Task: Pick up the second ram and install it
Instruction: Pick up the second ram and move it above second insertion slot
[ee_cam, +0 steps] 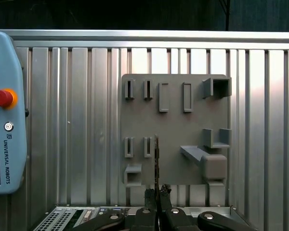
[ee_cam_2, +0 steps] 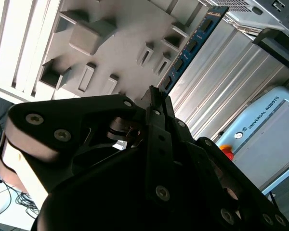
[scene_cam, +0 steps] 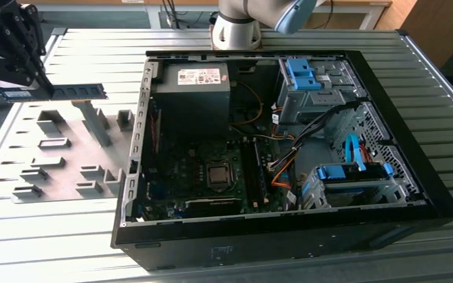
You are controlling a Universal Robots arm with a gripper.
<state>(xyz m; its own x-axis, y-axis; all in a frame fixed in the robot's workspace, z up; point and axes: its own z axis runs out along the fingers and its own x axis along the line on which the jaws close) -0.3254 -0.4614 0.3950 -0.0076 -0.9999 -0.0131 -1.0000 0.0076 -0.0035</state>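
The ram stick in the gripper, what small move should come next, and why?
Probably carry it sideways toward the exterior view's right, without dropping lower. The gripper is shut on the second ram, which hangs roughly level above the grey holder plate and appears clear of its blocks, while the black slots lie inside the open case.

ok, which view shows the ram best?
Exterior view: the ram shows its flat face and chips, clamped in the gripper. Second wrist view has it slanting away; first wrist view, edge-on.
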